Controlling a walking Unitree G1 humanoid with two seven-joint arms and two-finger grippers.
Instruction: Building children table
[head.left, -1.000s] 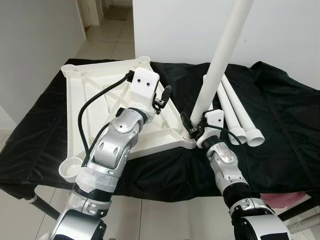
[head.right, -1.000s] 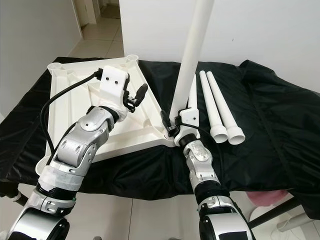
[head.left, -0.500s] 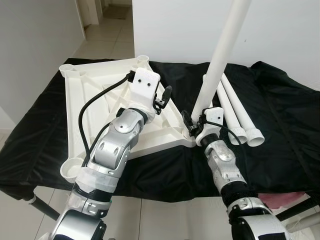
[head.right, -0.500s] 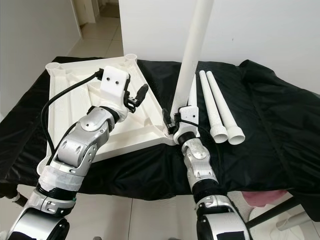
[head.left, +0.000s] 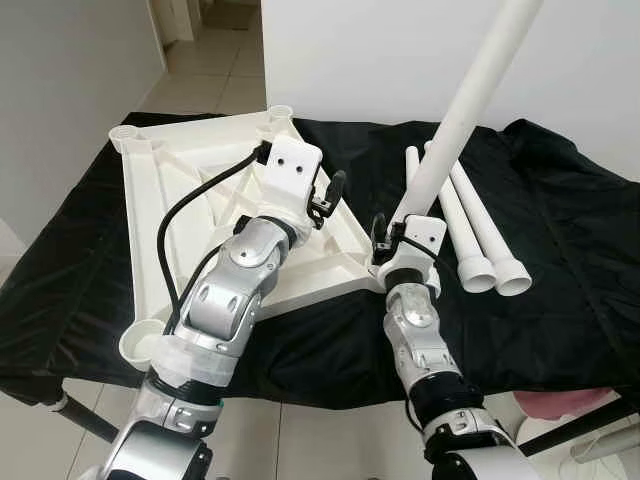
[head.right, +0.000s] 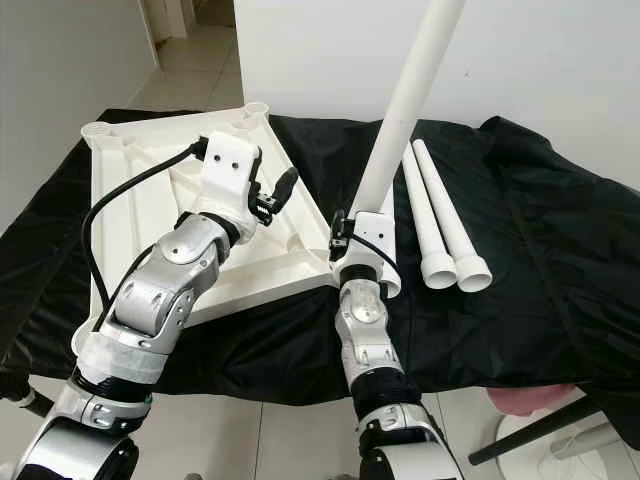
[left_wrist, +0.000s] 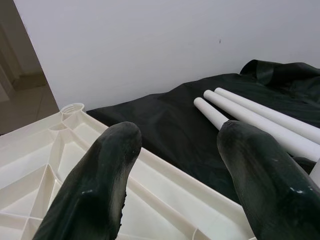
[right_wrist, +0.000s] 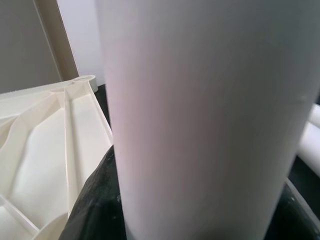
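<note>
Left eye view showed right claw (head.left: 388, 243), clamped on the leg (head.left: 455, 133), had tilted it further right at tabletop (head.left: 190, 185) corner socket, seating unfinished; left claw (head.left: 330, 195) hovered open.

readable text: none for you here
labels or brands: none legible
numbers or signs: none on any surface

A black cloth (head.left: 560, 330) is draped over a low stand, whose dark metal legs (head.left: 75, 415) are seen at the near corners. A plain white wall (head.left: 360, 60) rises directly behind it. At the far left, a pale tiled floor (head.left: 205, 85) runs back through a doorway beside a grey-white wall (head.left: 70, 110). Even, soft light is cast throughout.
</note>
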